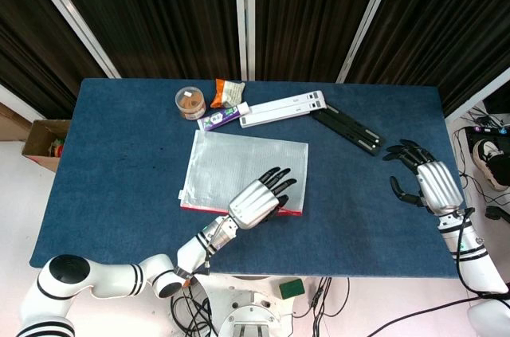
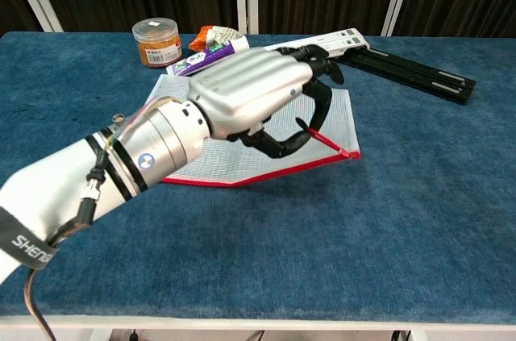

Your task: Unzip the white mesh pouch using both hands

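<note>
The bench carries the white mesh pouch at centre. The left hand lifts its red zipper edge, fingers pinching it. The right hand hovers apart, fingers spread, empty. Advice: bring it across to anchor the pouch.
</note>
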You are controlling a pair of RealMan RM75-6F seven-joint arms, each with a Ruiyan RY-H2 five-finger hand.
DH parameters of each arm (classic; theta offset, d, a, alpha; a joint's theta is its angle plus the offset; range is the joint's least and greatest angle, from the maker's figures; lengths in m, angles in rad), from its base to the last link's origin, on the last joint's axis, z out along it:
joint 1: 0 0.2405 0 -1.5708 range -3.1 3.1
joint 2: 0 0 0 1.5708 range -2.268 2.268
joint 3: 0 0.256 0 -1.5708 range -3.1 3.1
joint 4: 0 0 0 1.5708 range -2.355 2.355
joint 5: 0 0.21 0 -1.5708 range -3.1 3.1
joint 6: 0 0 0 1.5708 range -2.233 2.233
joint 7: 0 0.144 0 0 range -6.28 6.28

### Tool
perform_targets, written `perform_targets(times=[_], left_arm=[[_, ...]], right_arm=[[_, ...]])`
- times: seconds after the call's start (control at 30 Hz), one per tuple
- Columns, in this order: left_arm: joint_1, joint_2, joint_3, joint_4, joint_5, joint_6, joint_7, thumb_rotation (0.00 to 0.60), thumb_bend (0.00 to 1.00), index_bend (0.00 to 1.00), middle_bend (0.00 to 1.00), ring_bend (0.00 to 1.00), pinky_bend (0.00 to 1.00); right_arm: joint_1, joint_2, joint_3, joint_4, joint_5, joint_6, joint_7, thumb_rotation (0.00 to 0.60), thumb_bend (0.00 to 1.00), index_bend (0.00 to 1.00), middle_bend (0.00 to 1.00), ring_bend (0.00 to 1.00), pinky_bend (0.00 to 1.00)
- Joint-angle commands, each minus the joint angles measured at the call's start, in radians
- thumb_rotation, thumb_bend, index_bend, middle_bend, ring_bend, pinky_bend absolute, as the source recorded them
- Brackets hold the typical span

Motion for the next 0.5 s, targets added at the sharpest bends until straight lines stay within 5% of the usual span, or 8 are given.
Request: perform_targets(times=[0.03,0.27,0.5], left_arm=[[0.037,0.051,-0.048,-0.092,-0.014,0.051,-0.059,0.600,0.49,0.65,0.16,0.01,0.13],[0.050,0.110,-0.146,-0.210,-0.111,0.048,-0.132,0.600,0.49,0.65,0.14,0.00,0.13],[0.076,0.134,-0.171,-0.268,-0.142,0.093,-0.112,0.600,0.49,0.67,0.08,0.00,0.12]], right_arm=[[0.031,0.025,-0.019,-0.040,-0.024,-0.057,-0.023,0.600,0.48,0.37,0.32,0.16,0.32],[0.133,0.071,-0.004,-0.218,-0.026,-0.211,-0.198,0.600,0.31,0.40,0.35,0.20,0.35],[0.215,0.016,0.055,-0.281,0.075,-0.317,-0.335,0.600,0.32,0.40,0.36,0.20,0.35]])
